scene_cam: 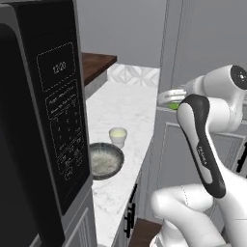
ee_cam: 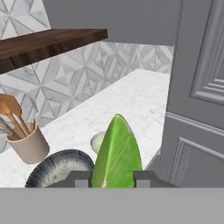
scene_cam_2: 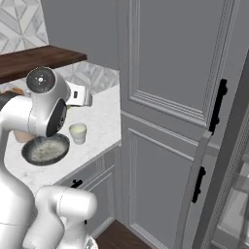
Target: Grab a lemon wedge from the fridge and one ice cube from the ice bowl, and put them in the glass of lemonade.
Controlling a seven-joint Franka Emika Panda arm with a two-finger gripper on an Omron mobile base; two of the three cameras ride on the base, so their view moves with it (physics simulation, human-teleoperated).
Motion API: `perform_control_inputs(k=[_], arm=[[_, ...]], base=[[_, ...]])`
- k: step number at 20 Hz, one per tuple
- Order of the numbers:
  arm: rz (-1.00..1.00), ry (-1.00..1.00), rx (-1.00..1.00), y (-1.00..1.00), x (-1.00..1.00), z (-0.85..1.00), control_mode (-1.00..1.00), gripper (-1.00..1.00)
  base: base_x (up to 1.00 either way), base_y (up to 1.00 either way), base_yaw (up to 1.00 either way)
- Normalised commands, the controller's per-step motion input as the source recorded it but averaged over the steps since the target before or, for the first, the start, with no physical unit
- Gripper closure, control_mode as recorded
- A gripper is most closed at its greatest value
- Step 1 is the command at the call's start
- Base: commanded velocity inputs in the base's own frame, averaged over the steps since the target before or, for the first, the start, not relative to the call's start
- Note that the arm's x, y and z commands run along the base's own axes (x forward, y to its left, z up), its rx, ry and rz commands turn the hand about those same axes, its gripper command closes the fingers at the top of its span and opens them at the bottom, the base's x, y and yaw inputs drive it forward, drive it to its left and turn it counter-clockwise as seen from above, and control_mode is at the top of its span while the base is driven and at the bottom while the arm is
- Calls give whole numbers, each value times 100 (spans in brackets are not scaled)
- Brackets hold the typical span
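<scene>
Lemon wedge (ee_cam: pixel 117 153) sat clamped between the gripper's (ee_cam: pixel 112 179) two dark finger tips, its pointed green tip standing up in the hand view; a sliver of the same green showed at the hand in the left base view. The wedge was therefore out of the fridge (scene_cam_2: pixel 228 160), whose dark door with its long light-grey bar handle stood at the right edge of the right base view, and the step in hand looked like the carry to the drink.

Below and ahead of the hand, on the white marble counter (scene_cam: pixel 128 103), stood the glass of lemonade (scene_cam: pixel 117 136), a small pale cup, just beside the ice bowl (scene_cam: pixel 104 160) with its dark rim and speckled inside. The next move would call for bringing the hand over the glass, not the bowl next to it, and lowering before letting go, since the mouth is small and the two vessels nearly touch. The ice cube would remain for afterwards.

A beige crock of wooden spoons (ee_cam: pixel 27 142) stood near the patterned tile wall, under a dark wooden shelf (ee_cam: pixel 48 43). A black microwave (scene_cam: pixel 46 125) filled the left, and tall grey panelled cabinets (scene_cam_2: pixel 175 87) rose at the counter's end.
</scene>
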Motion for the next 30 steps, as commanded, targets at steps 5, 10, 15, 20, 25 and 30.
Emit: perform_control_inputs(k=[5, 10, 15, 20, 25, 30], arm=[[0, 0, 0, 0, 0, 0, 100, 100], [0, 0, 0, 0, 0, 0, 100, 100], [2, 6, -2, 9, 40, -10, -100, 100], [3, 1, 0, 0, 1, 0, -100, 100], [38, 11, -5, 19, 27, -6, -100, 100], [44, 2, -26, 26, 7, -16, -100, 100]], base=[[98, 17, 10], [99, 31, 9], [0, 0, 0], [0, 0, 0], [0, 0, 0], [0, 0, 0]])
